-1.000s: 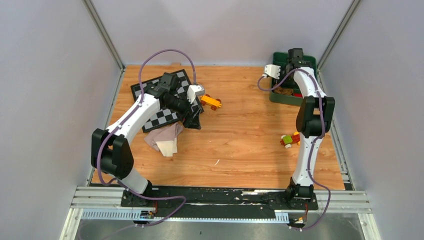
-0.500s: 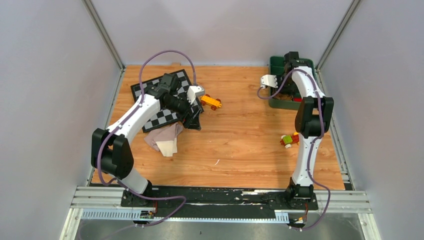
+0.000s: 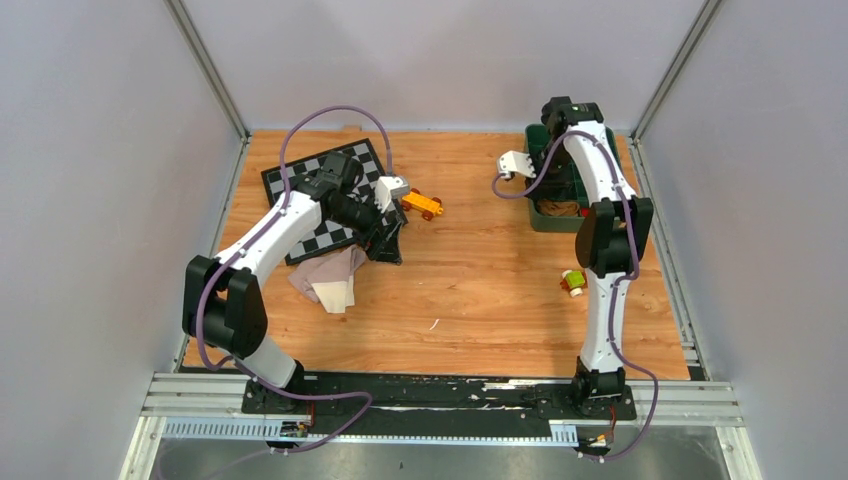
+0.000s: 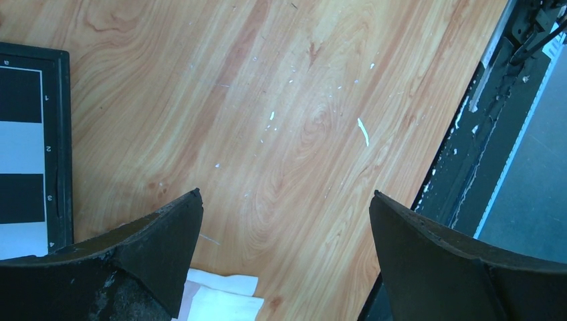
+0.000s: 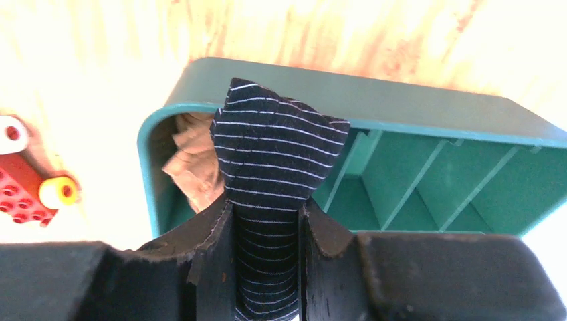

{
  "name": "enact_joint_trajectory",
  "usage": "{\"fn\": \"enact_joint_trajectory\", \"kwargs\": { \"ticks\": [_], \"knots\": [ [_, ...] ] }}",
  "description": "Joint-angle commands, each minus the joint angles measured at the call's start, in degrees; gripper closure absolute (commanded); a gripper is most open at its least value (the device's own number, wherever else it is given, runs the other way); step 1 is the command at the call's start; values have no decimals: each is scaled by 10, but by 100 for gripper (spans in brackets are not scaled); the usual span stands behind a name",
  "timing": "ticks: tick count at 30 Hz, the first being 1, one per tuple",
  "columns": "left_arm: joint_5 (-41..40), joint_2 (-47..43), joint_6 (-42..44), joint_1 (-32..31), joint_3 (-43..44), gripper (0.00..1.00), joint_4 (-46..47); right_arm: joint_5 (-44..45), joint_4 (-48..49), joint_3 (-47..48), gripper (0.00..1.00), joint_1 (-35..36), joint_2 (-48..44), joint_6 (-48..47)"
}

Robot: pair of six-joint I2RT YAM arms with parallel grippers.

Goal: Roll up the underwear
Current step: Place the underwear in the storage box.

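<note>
Only partly visible: tan underwear (image 5: 190, 160) behind black underwear (image 5: 274, 154)

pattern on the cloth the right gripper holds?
The cloth is black with thin white stripes; right wrist view shows it best.

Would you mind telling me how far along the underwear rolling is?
Done: a tan-brown garment lies in the green bin. In hand: the right gripper holds the black striped garment at that bin. Remaining: the pink-beige garment lies unrolled by the checkerboard mat.
</note>
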Motion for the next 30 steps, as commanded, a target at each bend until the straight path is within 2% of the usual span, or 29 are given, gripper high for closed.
{"fn": "enact_joint_trajectory", "kwargs": {
  "ticks": [1,8,16,20,23,30],
  "knots": [
    [15,-22,-6,0,-4,0,7,-22,-78,-18,100,12,1,16],
    [12,-27,-2,0,-7,0,-1,-33,-80,12,100,14,25,61],
    [18,-20,-6,0,-5,0,4,-122,-84,21,100,62,34,126],
    [22,-14,-8,0,2,0,3,-158,-85,79,100,84,66,169],
    [22,-16,-6,0,2,0,-1,-150,-83,108,100,90,72,166],
    [15,-35,6,0,-4,0,-13,-146,-57,103,100,64,57,181]
  ]
}}
